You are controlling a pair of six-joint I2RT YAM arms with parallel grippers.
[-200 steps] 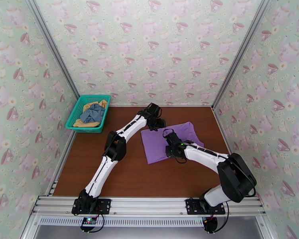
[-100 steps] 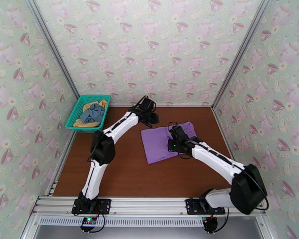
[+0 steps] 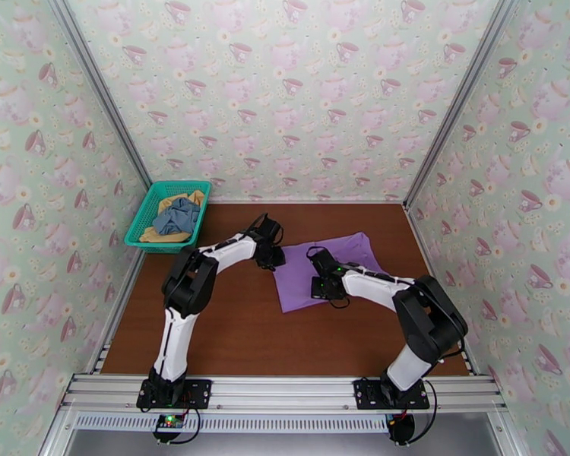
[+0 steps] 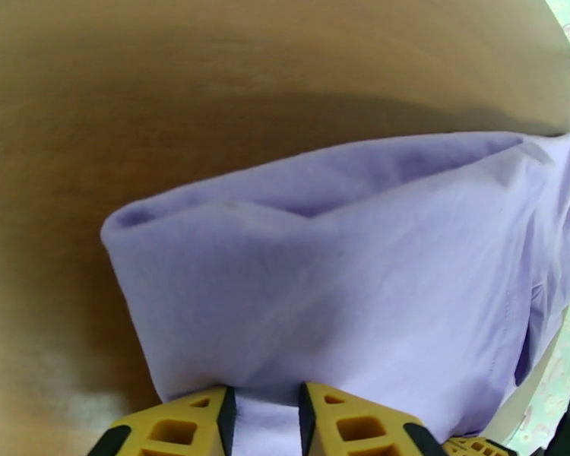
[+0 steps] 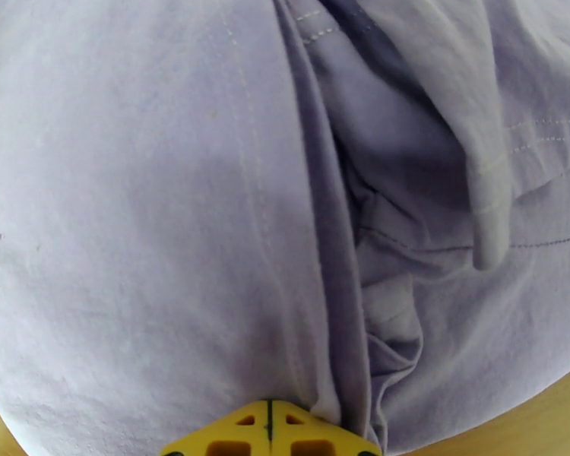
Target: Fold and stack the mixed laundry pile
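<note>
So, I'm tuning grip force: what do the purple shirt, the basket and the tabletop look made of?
The purple shirt looks like thin matte fabric, likely cotton: it creases softly and has stitched seams. The basket seems to be teal plastic, with open mesh walls and a stiff rim. The tabletop is wood or wood-look laminate, smooth with brown grain.

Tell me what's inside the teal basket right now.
Inside the teal mesh basket, a crumpled grey-blue garment lies on top of a mustard-yellow garment. The basket floor and anything beneath those two is covered, so I can't tell.
</note>
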